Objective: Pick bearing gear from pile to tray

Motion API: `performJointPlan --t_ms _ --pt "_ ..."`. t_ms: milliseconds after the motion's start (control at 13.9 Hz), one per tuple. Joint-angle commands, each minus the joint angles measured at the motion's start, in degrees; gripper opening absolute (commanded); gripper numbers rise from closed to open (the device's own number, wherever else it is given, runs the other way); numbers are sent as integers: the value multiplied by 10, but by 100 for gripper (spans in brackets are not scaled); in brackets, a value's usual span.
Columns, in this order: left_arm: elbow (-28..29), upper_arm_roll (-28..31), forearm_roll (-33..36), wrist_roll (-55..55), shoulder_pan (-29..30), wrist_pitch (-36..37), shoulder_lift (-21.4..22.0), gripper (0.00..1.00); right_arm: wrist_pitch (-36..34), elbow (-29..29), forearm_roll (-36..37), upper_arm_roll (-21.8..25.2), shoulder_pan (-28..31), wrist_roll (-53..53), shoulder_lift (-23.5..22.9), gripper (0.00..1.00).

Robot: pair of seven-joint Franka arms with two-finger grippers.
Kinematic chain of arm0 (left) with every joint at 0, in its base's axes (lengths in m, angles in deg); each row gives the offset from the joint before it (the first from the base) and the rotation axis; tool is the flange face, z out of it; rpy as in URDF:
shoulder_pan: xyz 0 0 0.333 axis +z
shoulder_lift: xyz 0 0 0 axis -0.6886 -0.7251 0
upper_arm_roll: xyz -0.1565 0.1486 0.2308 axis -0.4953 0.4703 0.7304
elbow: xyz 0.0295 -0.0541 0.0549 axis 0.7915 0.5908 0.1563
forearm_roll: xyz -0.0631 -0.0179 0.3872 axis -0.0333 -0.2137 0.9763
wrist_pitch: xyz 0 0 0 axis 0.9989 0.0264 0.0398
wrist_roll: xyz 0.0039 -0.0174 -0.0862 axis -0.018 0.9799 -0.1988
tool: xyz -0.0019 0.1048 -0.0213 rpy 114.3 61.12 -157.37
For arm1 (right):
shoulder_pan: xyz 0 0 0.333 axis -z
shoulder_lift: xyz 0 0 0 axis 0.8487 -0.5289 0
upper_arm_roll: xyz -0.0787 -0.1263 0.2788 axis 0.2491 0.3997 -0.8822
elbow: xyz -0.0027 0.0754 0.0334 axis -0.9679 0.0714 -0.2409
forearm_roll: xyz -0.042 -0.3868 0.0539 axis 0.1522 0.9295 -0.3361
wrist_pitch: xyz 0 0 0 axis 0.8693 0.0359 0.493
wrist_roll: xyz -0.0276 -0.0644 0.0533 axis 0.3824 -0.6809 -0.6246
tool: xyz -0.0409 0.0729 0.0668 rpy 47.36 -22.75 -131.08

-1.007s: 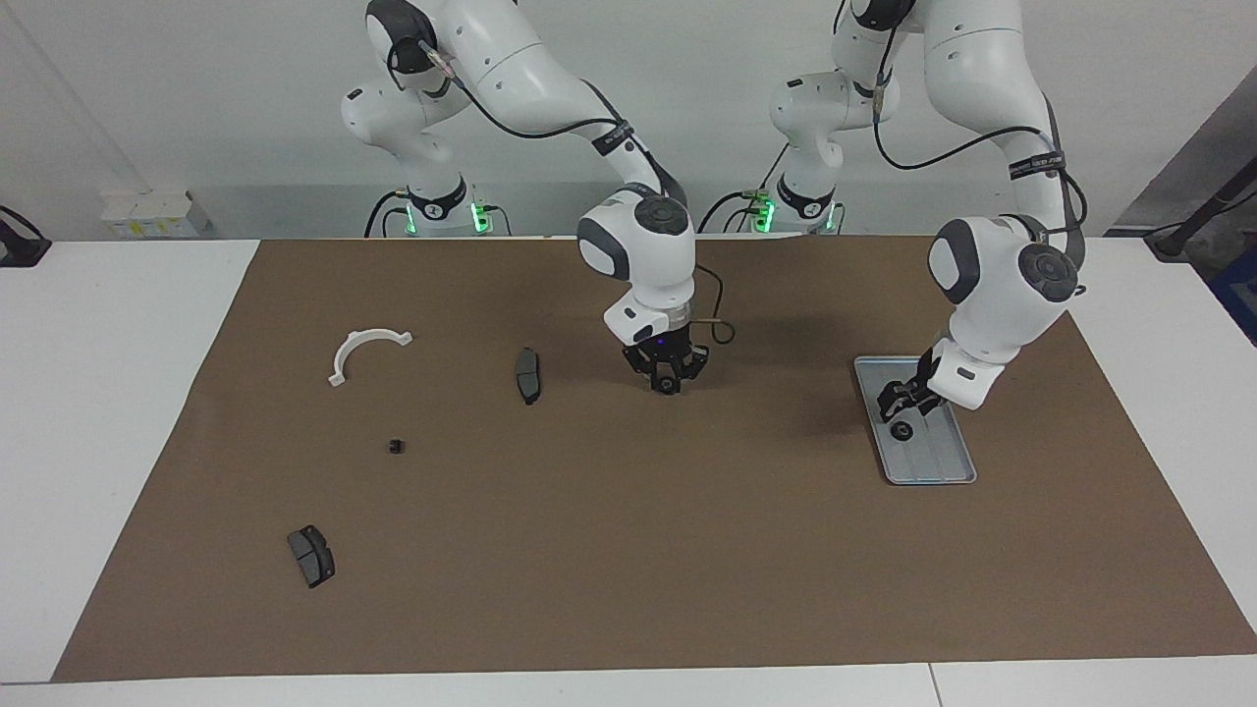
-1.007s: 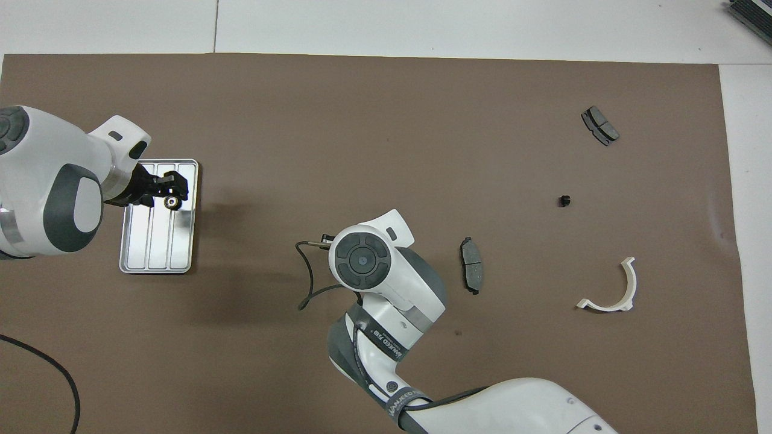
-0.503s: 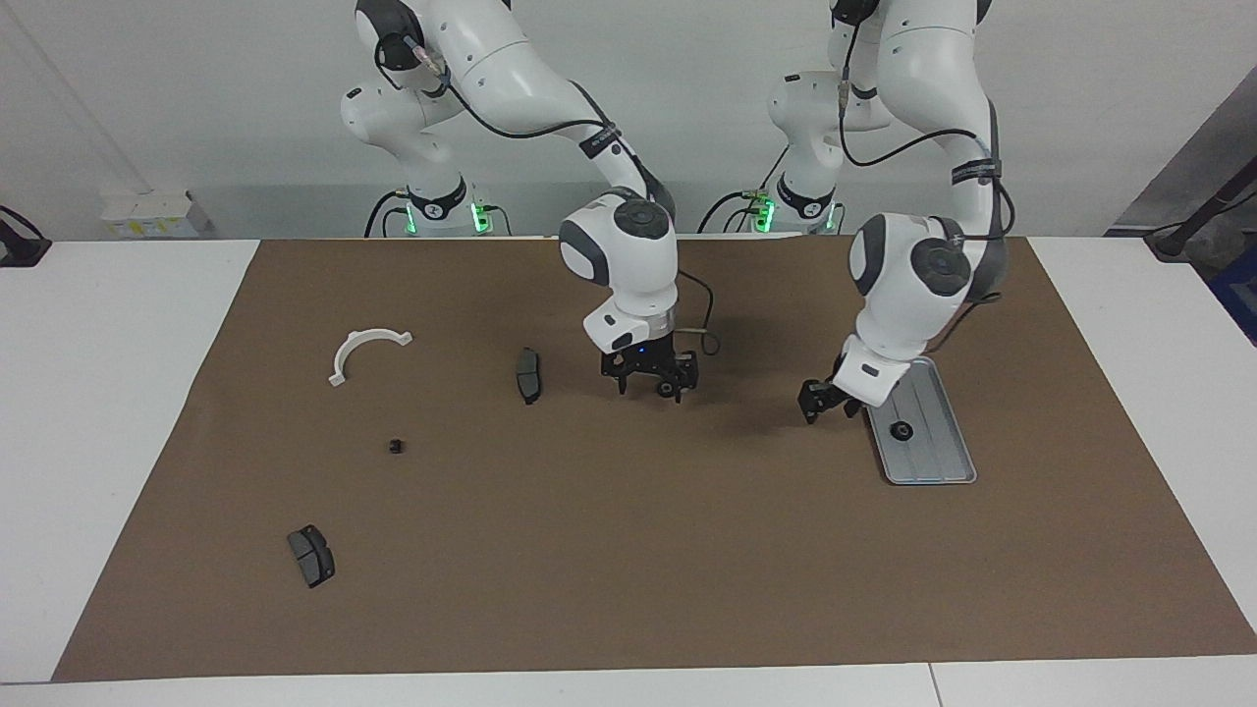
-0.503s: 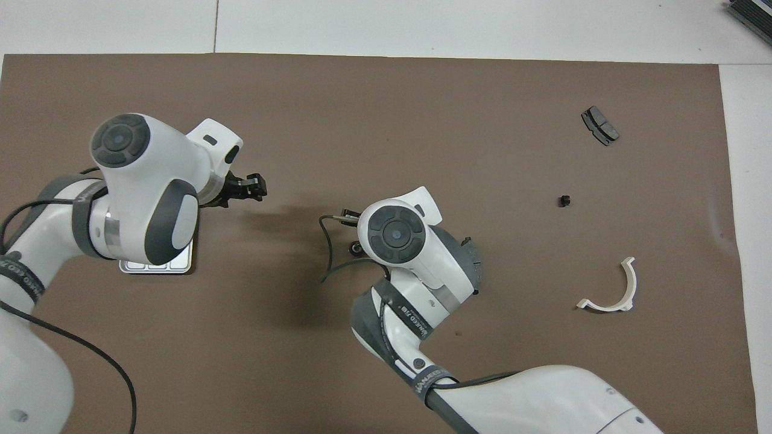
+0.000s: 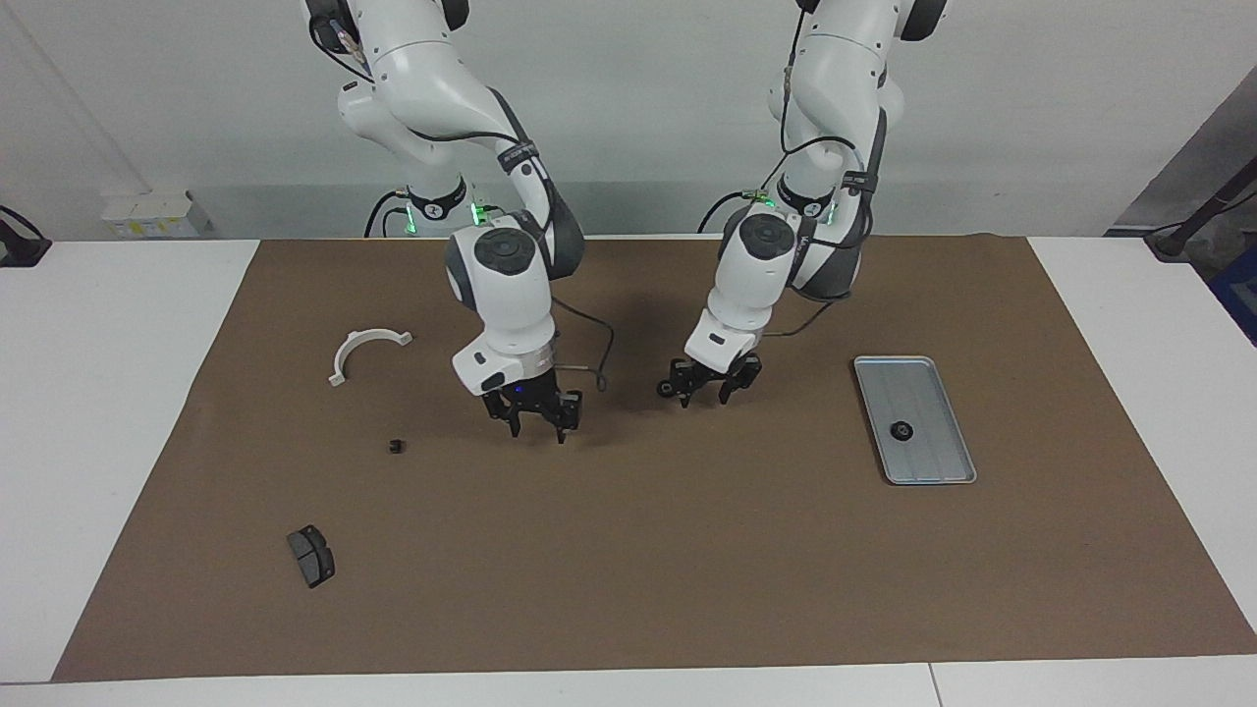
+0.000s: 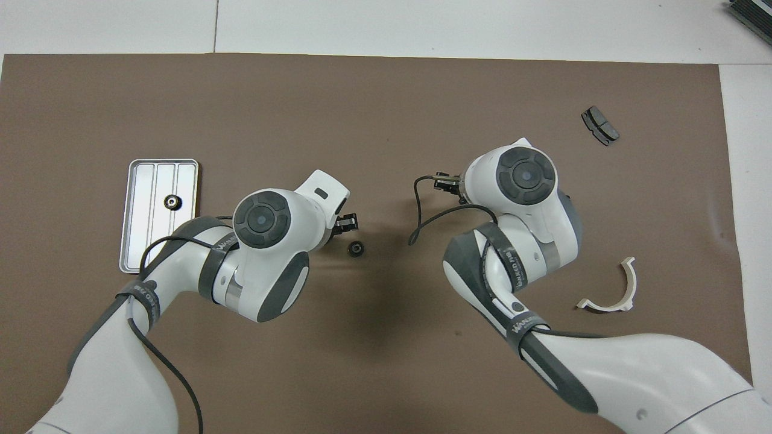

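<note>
Keeping one small black round bearing gear (image 5: pixel 900 429) (image 6: pixel 172 202) on the ribbed floor of the small rectangular silver-grey metal tray (image 5: pixel 935 454) (image 6: pixel 142 232), toward the left arm's end of the brown paper mat (image 5: pixel 628 550) (image 6: pixel 374 108).

Hanging the left gripper (image 5: pixel 709 385) (image 6: pixel 345 222) low over the middle of the mat, fingers spread apart and pinching nothing. Lying on the mat just beside its fingertips: another small black round piece (image 5: pixel 668 390) (image 6: pixel 356 248); touching or just apart, cannot tell.

Hovering the right gripper (image 5: pixel 536 420) over the mat close by, toward the right arm's end, fingers likewise standing apart and carrying nothing; hiding under its own wrist in the overhead view.

Leaving the rest of the scatter toward the right arm's end:
- sitting nearest to the robots, a white curved plastic bracket (image 5: pixel 346 353) (image 6: pixel 605 307);
- lying farther out, a tiny black piece (image 5: pixel 396 447);
- resting farthest out, a dark grey brake pad (image 5: pixel 311 556) (image 6: pixel 599 125).
</note>
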Motion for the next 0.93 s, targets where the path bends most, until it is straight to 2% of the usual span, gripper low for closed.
performJointPlan --t_ms 0,144,503,863 --pt "9 11 6 -9 -27 -16 4 69 12 25 7 -9 52 51 11 41" --pt "9 11 6 -9 -41 -14 3 67 12 27 6 -9 85 88 10 37" --pt "9 12 11 -9 -56 -10 -3 55 0 51 6 -9 135 137 18 36" --pt "8 12 53 -7 -51 -9 -6 54 0 78 5 -9 170 181 28 37"
